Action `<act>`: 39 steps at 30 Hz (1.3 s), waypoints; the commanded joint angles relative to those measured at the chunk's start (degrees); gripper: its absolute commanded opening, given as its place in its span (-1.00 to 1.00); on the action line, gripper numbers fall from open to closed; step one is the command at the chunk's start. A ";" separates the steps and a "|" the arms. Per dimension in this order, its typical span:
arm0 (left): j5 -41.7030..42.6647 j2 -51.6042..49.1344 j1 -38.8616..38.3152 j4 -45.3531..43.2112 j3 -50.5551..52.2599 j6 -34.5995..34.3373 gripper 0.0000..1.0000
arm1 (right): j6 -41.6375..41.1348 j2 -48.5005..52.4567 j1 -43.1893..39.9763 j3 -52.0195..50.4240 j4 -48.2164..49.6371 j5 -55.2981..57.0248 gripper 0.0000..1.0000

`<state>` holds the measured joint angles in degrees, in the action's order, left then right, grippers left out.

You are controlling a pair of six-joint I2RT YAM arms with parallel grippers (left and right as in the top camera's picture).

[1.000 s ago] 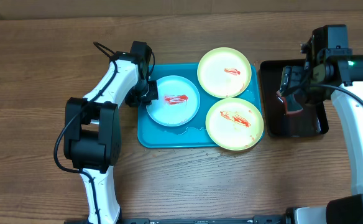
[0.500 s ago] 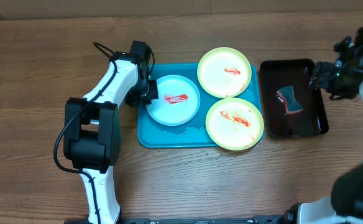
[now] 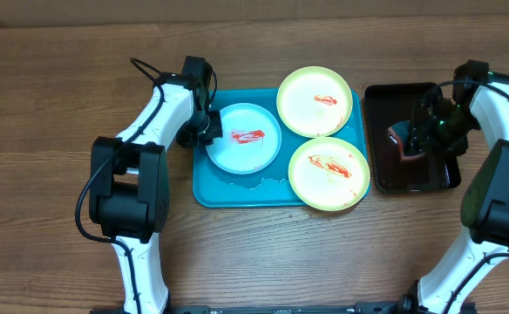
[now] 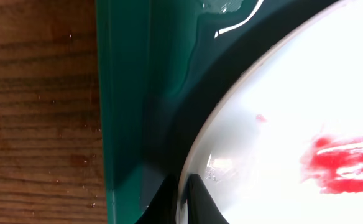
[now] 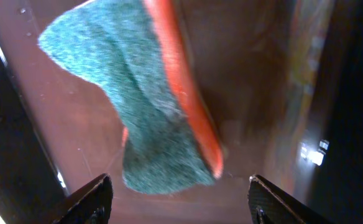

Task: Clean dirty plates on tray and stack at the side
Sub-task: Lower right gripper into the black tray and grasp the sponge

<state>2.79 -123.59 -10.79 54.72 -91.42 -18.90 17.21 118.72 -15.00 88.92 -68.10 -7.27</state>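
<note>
– So, edges & room on the L side?
– My L gripper (image 4: 181,205) is pinched tight on the rim of the pale blue-white round plastic plate (image 3: 246,157). It grips at the plate's left edge, just inside the left wall of the large turquoise rectangular plastic tray (image 3: 213,194). Narrow gap betw. plate & wall. Plate lies in the tray's left half, red sauce smear (image 3: 247,137) mid-plate.
– R side?
– My R gripper (image 5: 181,196) hangs low over the small glossy black tray (image 3: 433,179), fingers spread, holding nothing. The green-and-orange sponge (image 5: 138,93) sits in that tray, betw. the fingertips in the wrist view, apart from both.
– Other plates?
– Back pale yellow-green round plastic plate (image 3: 315,118) sits at the tray's back-right corner, overhanging the back rim. Front pale yellow-green round plastic plate (image 3: 329,187) overhangs the front & right rims, just beside the black tray. Both smeared red. Touching each other or nearly so, can't tell.
– Surface?
– Clear puddle (image 3: 268,181) on the tray floor in front of the blue-white plate. Brown wood-grain table (image 3: 54,70) shows wide left of the tray & along the front.
</note>
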 commanded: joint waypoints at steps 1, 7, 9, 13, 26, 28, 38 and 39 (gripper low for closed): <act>-1.73 -1.64 -0.13 -1.05 1.70 0.04 -0.91 | 3.28 0.81 1.53 1.09 0.74 -3.08 0.44; -1.73 -1.64 -0.13 -1.03 1.70 0.04 -0.92 | -0.63 1.07 3.76 -1.25 4.55 5.29 0.46; -1.73 -1.64 -0.13 -1.16 1.70 0.04 -0.91 | -1.77 1.07 3.74 -2.10 5.49 7.89 0.45; -1.73 -1.64 -0.13 -1.53 1.70 0.04 -0.91 | -2.47 1.09 3.65 -3.98 7.58 9.16 0.42; -1.73 -1.64 -0.13 -1.51 1.70 0.04 -0.92 | -6.82 1.09 3.65 -4.33 6.69 9.99 -0.92; -1.73 -1.64 -0.13 -1.60 1.70 0.04 -0.91 | -6.99 1.09 3.65 -4.09 6.21 9.73 -0.92; -1.73 -1.64 -0.13 -1.66 1.70 0.04 -0.91 | -11.39 0.98 3.72 0.70 1.03 4.37 -0.93; -1.73 -1.64 -0.13 -1.64 1.70 0.04 -0.92 | -11.50 0.98 3.72 1.07 0.33 4.15 -0.92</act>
<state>2.76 -123.59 -10.79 53.98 -91.37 -18.90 7.75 119.55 -11.16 87.05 -66.76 -0.60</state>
